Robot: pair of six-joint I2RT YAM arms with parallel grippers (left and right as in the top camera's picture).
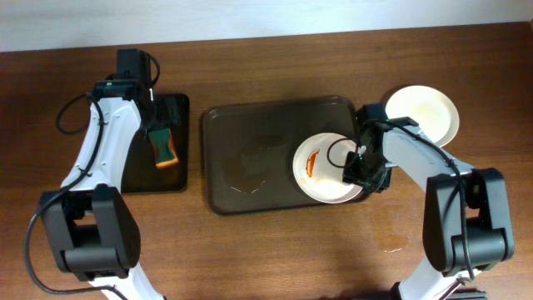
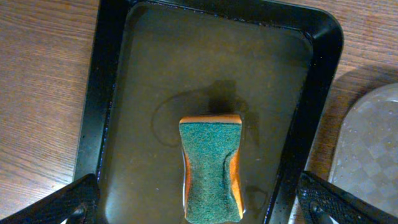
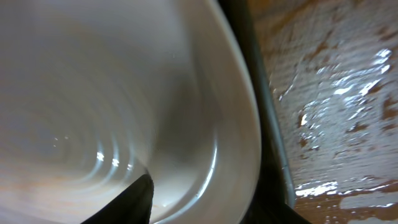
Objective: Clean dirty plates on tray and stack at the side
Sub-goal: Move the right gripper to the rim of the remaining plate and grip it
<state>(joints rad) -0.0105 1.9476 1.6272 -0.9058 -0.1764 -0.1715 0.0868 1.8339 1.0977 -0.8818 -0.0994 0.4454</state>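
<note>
The left pincer [image 2: 199, 202] hung wide open over the small black tray [image 2: 217, 62], holding nothing, with the green-topped sponge [image 2: 210, 168] lying flat between its spread fingers. The dirty plate [image 1: 321, 171] (an orange smear [image 1: 311, 163] across its middle) sat at the right end of the big tray [image 1: 250, 158]. The right pincer [image 1: 360, 169] was at that plate's right rim, one finger [image 3: 134, 202] over its inside; I cannot tell whether it gripped. A second plate [image 1: 423, 112] rested on the counter [image 1: 275, 250] just beside the big tray's far right corner.
</note>
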